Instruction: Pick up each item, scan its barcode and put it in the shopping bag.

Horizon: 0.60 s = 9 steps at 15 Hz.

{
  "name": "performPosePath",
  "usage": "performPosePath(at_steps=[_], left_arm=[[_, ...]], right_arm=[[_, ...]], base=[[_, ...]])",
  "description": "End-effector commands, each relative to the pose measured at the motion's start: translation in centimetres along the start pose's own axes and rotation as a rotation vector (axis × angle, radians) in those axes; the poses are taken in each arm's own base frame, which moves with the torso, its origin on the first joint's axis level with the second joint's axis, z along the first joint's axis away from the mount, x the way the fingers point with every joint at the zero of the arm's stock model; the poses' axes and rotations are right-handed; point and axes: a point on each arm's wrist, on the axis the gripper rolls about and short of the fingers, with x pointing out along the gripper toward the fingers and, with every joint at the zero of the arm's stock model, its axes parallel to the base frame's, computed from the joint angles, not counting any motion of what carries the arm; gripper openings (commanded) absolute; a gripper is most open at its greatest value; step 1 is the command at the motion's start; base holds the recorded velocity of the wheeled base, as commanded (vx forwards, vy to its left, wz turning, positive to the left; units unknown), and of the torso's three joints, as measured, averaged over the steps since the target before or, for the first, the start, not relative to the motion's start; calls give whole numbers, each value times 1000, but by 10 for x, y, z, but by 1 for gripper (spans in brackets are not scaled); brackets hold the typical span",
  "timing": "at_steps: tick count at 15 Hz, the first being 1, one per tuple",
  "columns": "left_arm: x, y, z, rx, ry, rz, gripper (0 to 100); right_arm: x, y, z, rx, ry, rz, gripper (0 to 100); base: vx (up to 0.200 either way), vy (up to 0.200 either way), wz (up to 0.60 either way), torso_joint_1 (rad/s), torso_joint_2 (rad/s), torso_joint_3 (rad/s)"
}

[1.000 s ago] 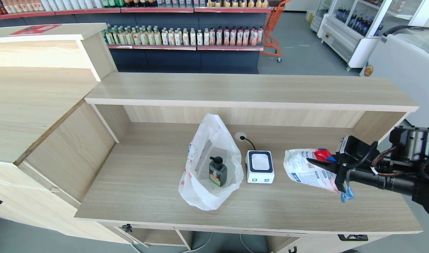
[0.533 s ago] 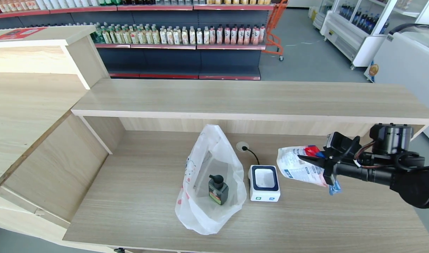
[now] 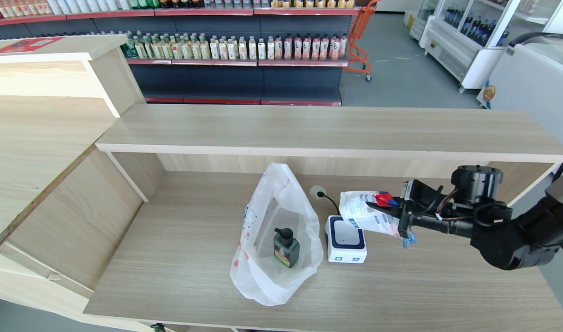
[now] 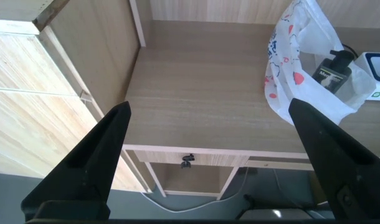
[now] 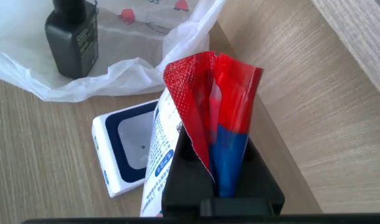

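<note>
My right jaws, clamped on the red-topped packet (image 3: 365, 216), hold it over the scanner (image 3: 346, 240); my left jaws stand apart.

A supermarket checkout is shown: shelves of bottled drinks (image 3: 235, 48) are ranged behind, glass-door fridges (image 3: 465, 27) and an orange trolley (image 3: 359, 41) are seen beyond, and a barcode scanner (image 3: 346, 240) and shopping bag (image 3: 263, 276) are set on the wooden surface (image 3: 180, 258).

Bottle (image 3: 286, 243) sits in the bag (image 3: 263, 281), scanner (image 3: 346, 240) right of it, packet (image 3: 366, 216) over scanner.
</note>
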Motion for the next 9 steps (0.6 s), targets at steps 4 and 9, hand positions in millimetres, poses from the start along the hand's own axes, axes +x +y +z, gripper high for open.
performPosePath(at_steps=[4,9], left_arm=[[0,0,0,0,-1,0,100],[0,0,0,0,-1,0,100]], right_arm=[[22,17,-23,-32,-9,64,0],[28,17,-30,-80,-12,69,0]], base=[[0,0,0,0,0,0],[0,0,0,0,0,0]])
